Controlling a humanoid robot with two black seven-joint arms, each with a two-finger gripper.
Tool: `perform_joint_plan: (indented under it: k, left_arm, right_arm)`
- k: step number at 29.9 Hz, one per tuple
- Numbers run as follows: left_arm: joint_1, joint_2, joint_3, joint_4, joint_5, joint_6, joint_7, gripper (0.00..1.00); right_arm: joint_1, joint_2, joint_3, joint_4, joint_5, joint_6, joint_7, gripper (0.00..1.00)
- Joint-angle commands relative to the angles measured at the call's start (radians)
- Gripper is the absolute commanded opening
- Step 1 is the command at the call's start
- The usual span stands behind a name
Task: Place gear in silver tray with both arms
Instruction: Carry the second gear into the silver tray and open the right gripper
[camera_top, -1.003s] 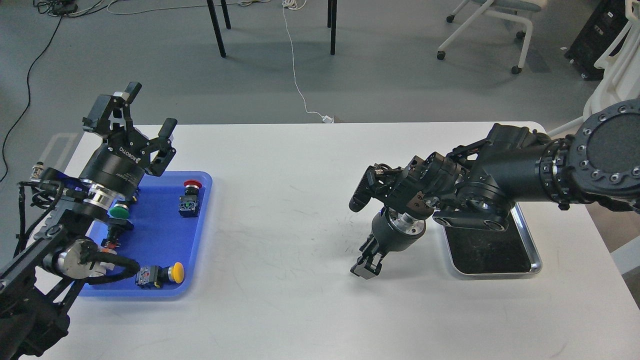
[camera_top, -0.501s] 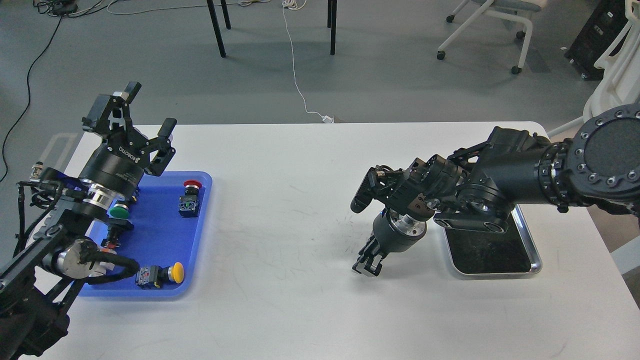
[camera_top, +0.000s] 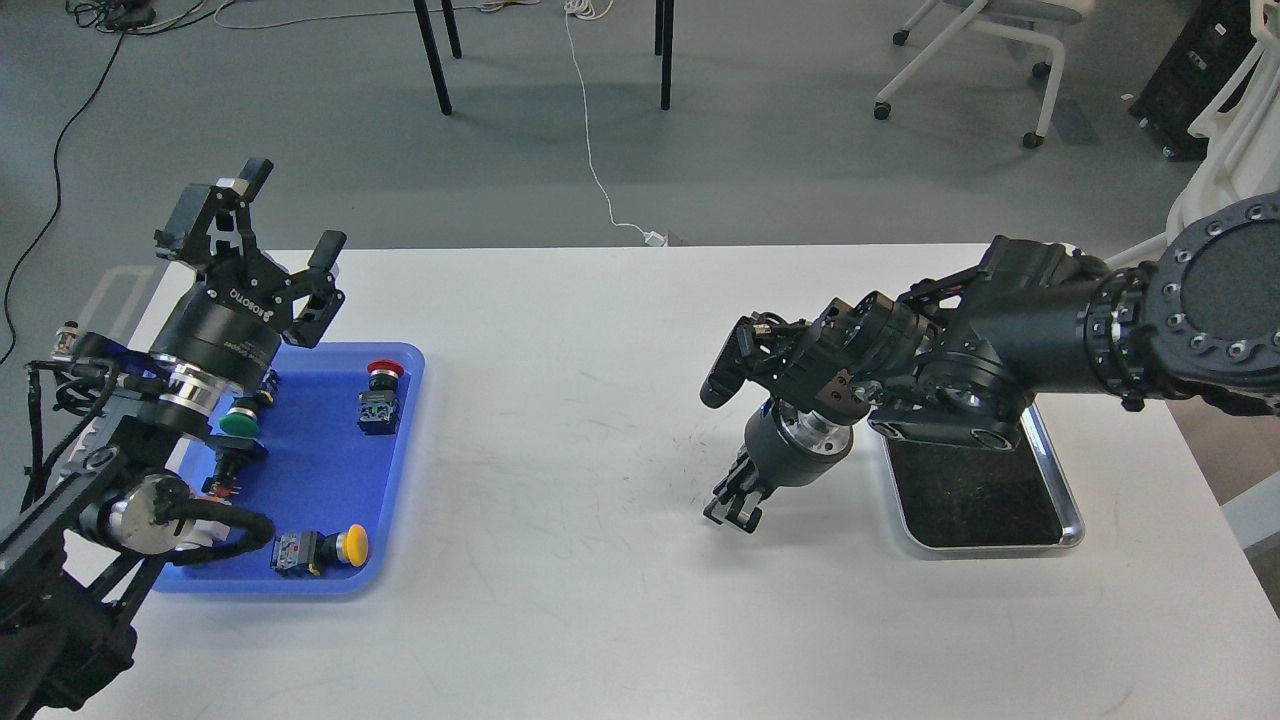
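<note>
The task looks barely begun: the silver tray (camera_top: 1068, 500) on the right side of the table (camera_top: 600, 330) shows no part on the floor that is visible, though the right arm covers its far end. The blue tray (camera_top: 320, 480) on the left holds the parts, among them a red button (camera_top: 384, 371), a green button (camera_top: 238, 423) and a yellow button (camera_top: 351, 545). The left gripper (camera_top: 285, 215) hovers above the blue tray's far edge with fingers spread and empty, while the right gripper (camera_top: 733, 512) points down at bare table between the trays, too dark to tell its state.

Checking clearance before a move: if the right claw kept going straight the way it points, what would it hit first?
Likely the bare white table: the right claw points down and left, nothing seen between; height unclear.
</note>
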Motion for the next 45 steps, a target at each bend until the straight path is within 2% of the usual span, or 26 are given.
perform_joint_plan:
  k: [1,6,16,24,36,39,41,43,44,45]
  left_arm:
    - [0.000,-0.001,0.009,0.000,0.003,-0.003,-0.002,0.98]
    - [-0.002,-0.002,0.017,0.000,0.003,-0.004,-0.002,0.98]
    - [-0.003,-0.012,0.017,0.000,0.005,-0.008,0.000,0.98]
    - [-0.005,-0.021,0.018,0.000,0.005,-0.008,0.002,0.98]
    - [-0.003,-0.025,0.018,0.000,0.006,-0.006,0.002,0.98]
    - [-0.003,-0.025,0.018,-0.001,0.006,-0.006,0.002,0.98]
    - [-0.002,-0.025,0.018,-0.001,0.006,-0.006,0.002,0.98]
    - [-0.002,-0.025,0.018,-0.001,0.006,-0.006,0.002,0.98]
    - [-0.002,-0.027,0.018,-0.001,0.006,-0.006,0.002,0.98]
    - [-0.002,-0.030,0.018,-0.001,0.006,-0.006,0.002,0.98]
  right_arm:
    - [0.067,-0.120,0.010,0.075,-0.005,-0.002,0.000,0.13]
    - [0.074,-0.329,0.007,0.119,-0.075,-0.002,0.000,0.14]
    - [-0.035,-0.562,0.004,0.112,-0.163,-0.005,0.000,0.14]
    - [-0.112,-0.625,0.007,0.094,-0.179,-0.031,0.000,0.17]
    - [-0.210,-0.601,0.013,0.034,-0.180,-0.077,0.000,0.23]
    - [-0.212,-0.609,0.020,0.036,-0.178,-0.083,0.000,0.33]
    - [-0.212,-0.612,0.030,0.036,-0.178,-0.083,0.000,0.54]
    - [-0.212,-0.613,0.033,0.037,-0.178,-0.085,0.000,0.63]
    - [-0.212,-0.615,0.040,0.037,-0.178,-0.085,0.000,0.71]
    - [-0.213,-0.619,0.056,0.039,-0.176,-0.085,0.000,0.83]
